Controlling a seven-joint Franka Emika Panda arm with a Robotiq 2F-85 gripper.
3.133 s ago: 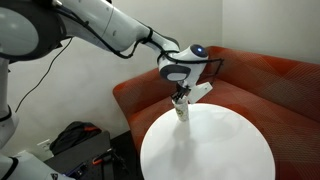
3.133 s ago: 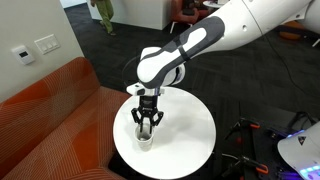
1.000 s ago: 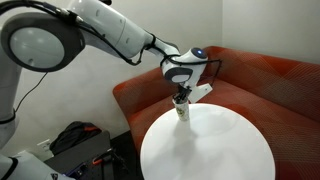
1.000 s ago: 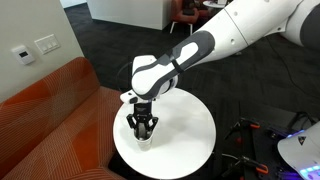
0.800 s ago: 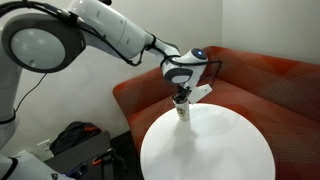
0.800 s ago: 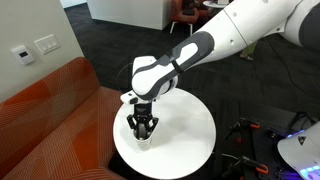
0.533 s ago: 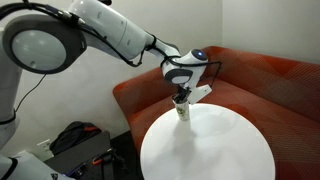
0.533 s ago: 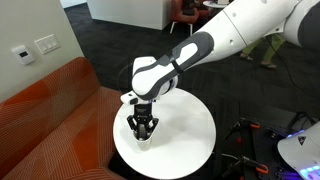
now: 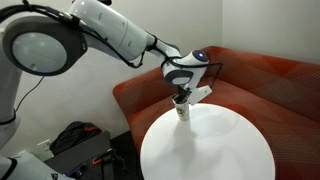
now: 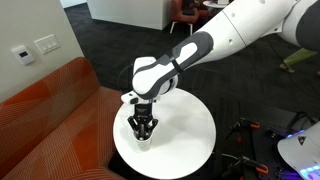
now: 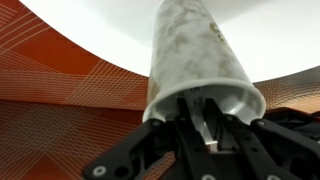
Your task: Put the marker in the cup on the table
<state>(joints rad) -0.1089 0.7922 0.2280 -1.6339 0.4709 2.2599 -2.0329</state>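
Observation:
The small white paper cup [image 9: 183, 113] stands upright near the edge of the round white table [image 9: 215, 150], on the sofa side. It also shows in an exterior view [image 10: 146, 139] and fills the wrist view [image 11: 185, 50]. My gripper [image 10: 143, 128] points down at a tilt with its fingertips inside the cup's mouth [image 11: 190, 105]. The fingers are close together with a narrow gap. A whitish sliver at the tips looks like the marker [image 11: 197, 100]; most of it is hidden by the fingers and cup.
The red-brown curved sofa [image 9: 270, 85] wraps around the table's cup side [image 10: 50, 120]. Dark bags and gear [image 9: 80, 145] lie on the floor by the robot base. The table top [image 10: 185, 130] holds nothing besides the cup.
Since three seconds ago the gripper has shifted slightly sideways and lower into the cup. Over the last second it has held still.

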